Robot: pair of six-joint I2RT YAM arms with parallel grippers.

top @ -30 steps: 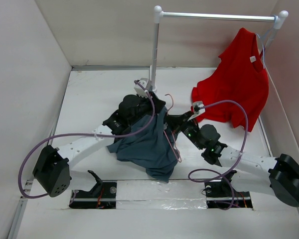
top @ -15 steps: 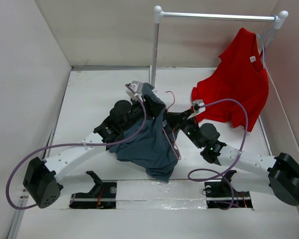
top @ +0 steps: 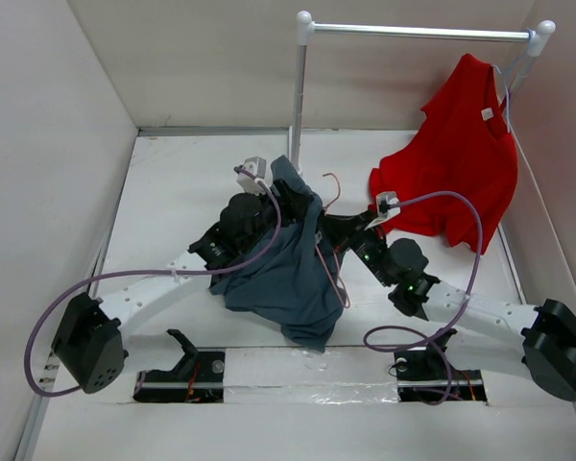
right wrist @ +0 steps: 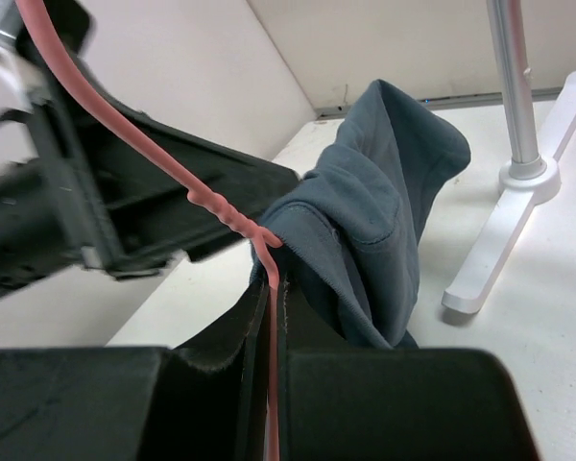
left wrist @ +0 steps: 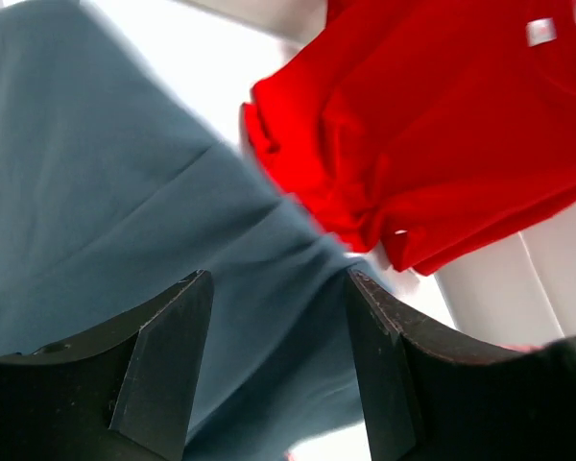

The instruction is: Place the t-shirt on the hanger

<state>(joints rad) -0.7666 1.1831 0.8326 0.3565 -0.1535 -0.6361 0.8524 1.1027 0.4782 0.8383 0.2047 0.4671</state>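
the t-shirt sits bunched in the middle of the table. its top is raised at the left gripper and its lower part trails toward the near edge. in the left wrist view that gripper's jaws stand apart, with blue-grey cloth spread across the gap beyond their tips; whether they pinch any of it cannot be told. the right gripper sits just right of the shirt, its jaws closed on the hanger just below the twisted neck. the pink wire runs up past the left gripper's black body, and the shirt's folded edge touches it at the twist. in the top view one side of the hanger lies along the shirt's right edge. the red shirt hangs on the rail at the back right, apart from both arms.
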